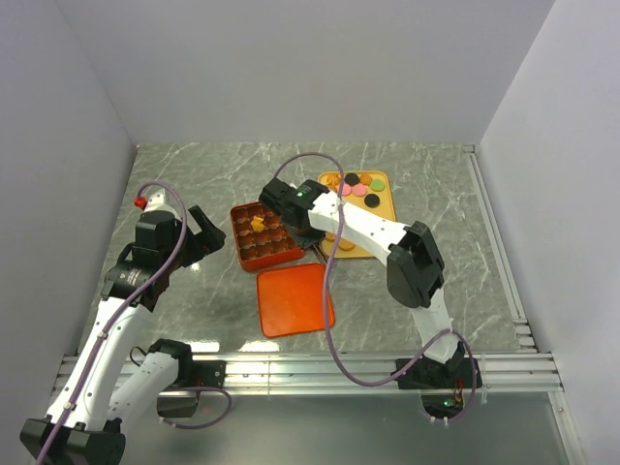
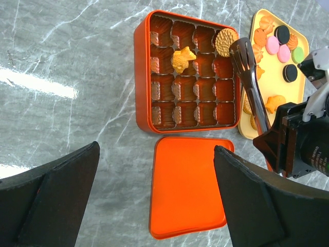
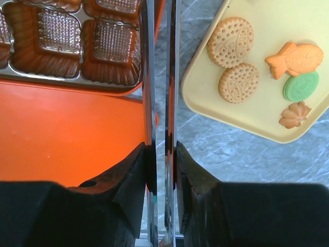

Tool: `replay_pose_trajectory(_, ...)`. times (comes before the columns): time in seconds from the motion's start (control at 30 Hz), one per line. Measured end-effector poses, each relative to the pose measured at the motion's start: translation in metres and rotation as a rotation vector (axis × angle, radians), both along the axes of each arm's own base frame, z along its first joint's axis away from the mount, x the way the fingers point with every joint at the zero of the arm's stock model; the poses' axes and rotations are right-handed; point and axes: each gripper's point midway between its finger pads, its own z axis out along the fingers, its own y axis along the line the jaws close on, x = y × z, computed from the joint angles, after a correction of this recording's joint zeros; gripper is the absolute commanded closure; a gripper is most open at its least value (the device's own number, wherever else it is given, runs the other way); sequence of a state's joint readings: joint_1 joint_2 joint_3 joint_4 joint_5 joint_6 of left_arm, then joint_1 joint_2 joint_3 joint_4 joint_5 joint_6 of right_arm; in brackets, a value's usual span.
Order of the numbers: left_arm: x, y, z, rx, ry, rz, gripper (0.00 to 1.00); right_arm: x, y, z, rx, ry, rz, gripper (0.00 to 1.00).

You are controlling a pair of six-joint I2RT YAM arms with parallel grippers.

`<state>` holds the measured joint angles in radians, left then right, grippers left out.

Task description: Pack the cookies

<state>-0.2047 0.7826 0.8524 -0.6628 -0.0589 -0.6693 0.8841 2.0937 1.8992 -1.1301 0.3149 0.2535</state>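
Plainly, left fingers [image 2: 51,195] wide apart, empty; right fingers [image 3: 126,180] tight on metal tongs [image 3: 172,77], tips at the box [image 2: 141,77] edge.

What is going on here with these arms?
The right claw is shut on tongs, whose tips are beside a round cookie in a corner cell of the orange box. A fish cookie lies in another cell. More cookies wait on the yellow tray. The left claw hangs open and empty left of the box.
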Motion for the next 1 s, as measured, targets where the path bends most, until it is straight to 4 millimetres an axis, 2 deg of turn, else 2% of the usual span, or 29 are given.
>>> replay_pose_trajectory(0.13, 0.0, 0.0, 0.0, 0.0, 0.001, -0.001, 0.01, 0.005, 0.004, 0.011, 0.035, -0.017, -0.019, 1.0)
replay_pose_trajectory(0.27, 0.001, 0.0, -0.002, 0.002, 0.009, -0.002, 0.01, 0.012, 0.006, 0.045, 0.136, -0.065, -0.065, 1.0)
replay_pose_trajectory(0.37, 0.001, -0.001, -0.004, 0.003, 0.018, -0.007, 0.01, 0.021, -0.012, 0.078, 0.223, -0.107, -0.136, 1.0)
replay_pose_trajectory(0.43, 0.001, -0.002, -0.005, 0.001, 0.021, -0.01, 0.01, 0.025, -0.034, 0.097, 0.285, -0.136, -0.2, 1.0)
replay_pose_trajectory(0.5, 0.001, -0.003, -0.005, 0.0, 0.023, -0.014, 0.01, 0.026, -0.063, 0.103, 0.329, -0.148, -0.276, 1.0)
replay_pose_trajectory(0.53, 0.001, -0.003, -0.006, -0.002, 0.025, -0.016, 0.01, 0.024, -0.076, 0.102, 0.34, -0.144, -0.311, 1.0)
replay_pose_trajectory(0.63, 0.001, -0.005, -0.007, -0.006, 0.03, -0.025, 0.01, 0.018, -0.117, 0.08, 0.348, -0.087, -0.429, 1.0)
replay_pose_trajectory(0.7, 0.001, -0.006, -0.007, -0.007, 0.032, -0.03, 0.01, 0.016, -0.129, 0.057, 0.345, -0.029, -0.476, 1.0)
replay_pose_trajectory(0.8, 0.001, -0.009, -0.009, -0.006, 0.039, -0.041, 0.01, 0.009, -0.13, 0.029, 0.339, 0.067, -0.495, 1.0)
replay_pose_trajectory(0.9, 0.002, -0.012, -0.013, -0.003, 0.056, -0.052, 0.01, 0.009, -0.121, 0.014, 0.365, 0.13, -0.491, 0.96)
replay_pose_trajectory(0.93, 0.002, -0.012, -0.015, -0.002, 0.063, -0.055, 0.01, 0.009, -0.118, 0.011, 0.377, 0.145, -0.487, 0.84)
replay_pose_trajectory(1.0, 0.002, -0.014, -0.016, 0.0, 0.067, -0.059, 0.01, 0.011, -0.114, 0.007, 0.393, 0.165, -0.487, 0.7)
